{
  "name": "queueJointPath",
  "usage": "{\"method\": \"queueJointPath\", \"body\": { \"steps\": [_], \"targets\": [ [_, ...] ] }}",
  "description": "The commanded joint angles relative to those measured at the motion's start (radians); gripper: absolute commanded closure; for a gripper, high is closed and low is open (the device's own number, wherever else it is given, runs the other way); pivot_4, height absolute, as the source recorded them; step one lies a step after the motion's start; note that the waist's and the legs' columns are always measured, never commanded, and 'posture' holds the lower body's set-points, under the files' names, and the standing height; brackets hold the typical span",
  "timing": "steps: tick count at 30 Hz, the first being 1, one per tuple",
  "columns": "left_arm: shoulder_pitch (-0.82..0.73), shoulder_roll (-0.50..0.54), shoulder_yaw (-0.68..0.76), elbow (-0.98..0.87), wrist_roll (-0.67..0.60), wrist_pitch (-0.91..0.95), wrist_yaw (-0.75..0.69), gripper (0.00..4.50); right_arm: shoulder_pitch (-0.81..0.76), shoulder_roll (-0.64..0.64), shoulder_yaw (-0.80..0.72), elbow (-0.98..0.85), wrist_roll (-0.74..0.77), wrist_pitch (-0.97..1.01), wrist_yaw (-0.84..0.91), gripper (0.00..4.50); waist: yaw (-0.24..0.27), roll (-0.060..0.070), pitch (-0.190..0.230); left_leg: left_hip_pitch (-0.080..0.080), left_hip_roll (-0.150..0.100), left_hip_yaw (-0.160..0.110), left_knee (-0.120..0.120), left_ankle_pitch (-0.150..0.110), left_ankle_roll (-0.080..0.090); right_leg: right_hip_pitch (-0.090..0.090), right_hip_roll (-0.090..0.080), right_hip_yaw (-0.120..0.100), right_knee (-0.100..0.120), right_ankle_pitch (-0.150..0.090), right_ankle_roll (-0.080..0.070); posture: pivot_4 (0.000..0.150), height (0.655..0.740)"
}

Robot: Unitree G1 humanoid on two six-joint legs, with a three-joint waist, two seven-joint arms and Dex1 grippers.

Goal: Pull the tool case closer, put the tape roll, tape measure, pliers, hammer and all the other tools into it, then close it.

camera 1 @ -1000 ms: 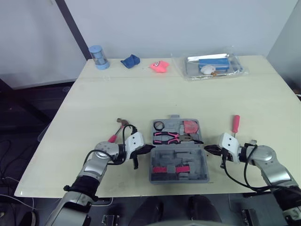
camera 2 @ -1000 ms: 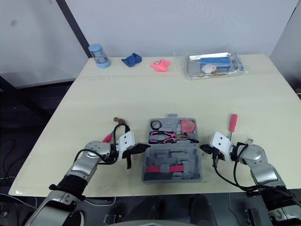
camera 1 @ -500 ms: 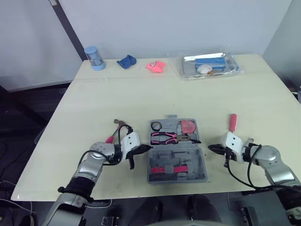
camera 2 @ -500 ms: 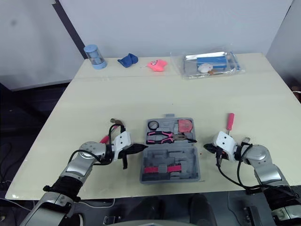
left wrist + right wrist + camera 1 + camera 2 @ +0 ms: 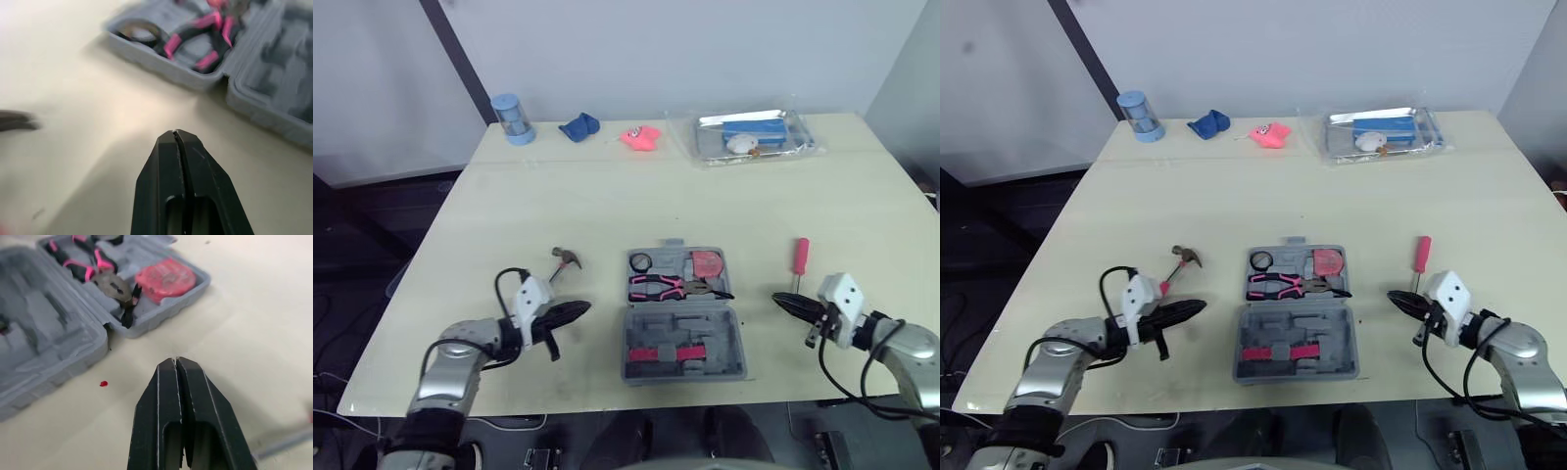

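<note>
The grey tool case (image 5: 734, 328) lies open near the table's front edge. Its far half holds the tape roll (image 5: 641, 261), the pink-handled pliers (image 5: 656, 286) and the red tape measure (image 5: 708, 262). Its near half holds a pink-banded insert (image 5: 661, 352). The hammer (image 5: 563, 262) lies on the table left of the case, and a red screwdriver (image 5: 801, 257) lies to its right. My left gripper (image 5: 581, 308) is shut and empty, apart from the case's left side. My right gripper (image 5: 780, 299) is shut and empty, right of the case and just short of the screwdriver.
Along the table's far edge stand a blue cylinder (image 5: 513, 118), a blue cloth (image 5: 579, 127), a pink object (image 5: 642, 137) and a clear tray (image 5: 754, 137) with items inside. A tiny red speck (image 5: 103, 383) lies on the table beside the case.
Both grippers have drawn outward from the case's sides, the left to the left and the right to the right. The case has stayed in place.
</note>
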Motion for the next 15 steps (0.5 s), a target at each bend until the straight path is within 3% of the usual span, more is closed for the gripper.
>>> {"method": "queueJointPath", "body": {
  "steps": [1, 4, 8, 11, 15],
  "targets": [
    [0.102, 0.03, 0.173, -0.056, -0.093, 0.014, 0.029, 4.5, 0.091, -0.003, -0.154, -0.041, 0.082, -0.005, -0.029, 4.43, 0.0, 0.0, 0.0, 0.0, 0.0, 0.0, 0.0, 0.0, 0.0, 0.0, 0.0, 0.0, 0.0, 0.0, 0.0, 0.15, 0.74],
    [0.216, 0.041, 0.288, -0.065, -0.121, 0.02, 0.046, 4.5, 0.186, -0.005, -0.259, -0.033, 0.118, -0.003, -0.038, 4.43, -0.003, 0.0, 0.0, 0.0, 0.0, 0.0, -0.001, 0.0, 0.0, 0.0, 0.0, 0.002, -0.001, 0.0, 0.0, 0.15, 0.74],
    [0.34, 0.035, 0.396, -0.039, -0.132, 0.002, 0.061, 3.36, 0.286, -0.005, -0.363, 0.022, 0.115, -0.015, -0.06, 4.5, 0.0, 0.0, 0.0, 0.001, 0.0, 0.001, -0.002, -0.003, 0.004, 0.001, 0.0, 0.002, -0.002, 0.0, 0.0, 0.15, 0.74],
    [0.401, 0.017, 0.449, -0.007, -0.139, -0.011, 0.069, 2.01, 0.328, 0.013, -0.42, 0.049, 0.14, -0.01, -0.075, 3.21, 0.001, 0.0, 0.0, 0.002, 0.0, 0.001, -0.002, -0.003, 0.005, 0.003, 0.0, 0.002, -0.004, 0.0, 0.0, 0.15, 0.74],
    [0.434, -0.003, 0.492, 0.036, -0.141, -0.031, 0.083, 0.01, 0.357, 0.029, -0.45, 0.086, 0.142, -0.022, -0.083, 1.14, 0.004, -0.001, 0.001, 0.002, 0.001, 0.001, -0.002, -0.003, 0.005, 0.003, 0.0, 0.001, -0.004, -0.001, 0.0, 0.15, 0.74]
  ]
}}
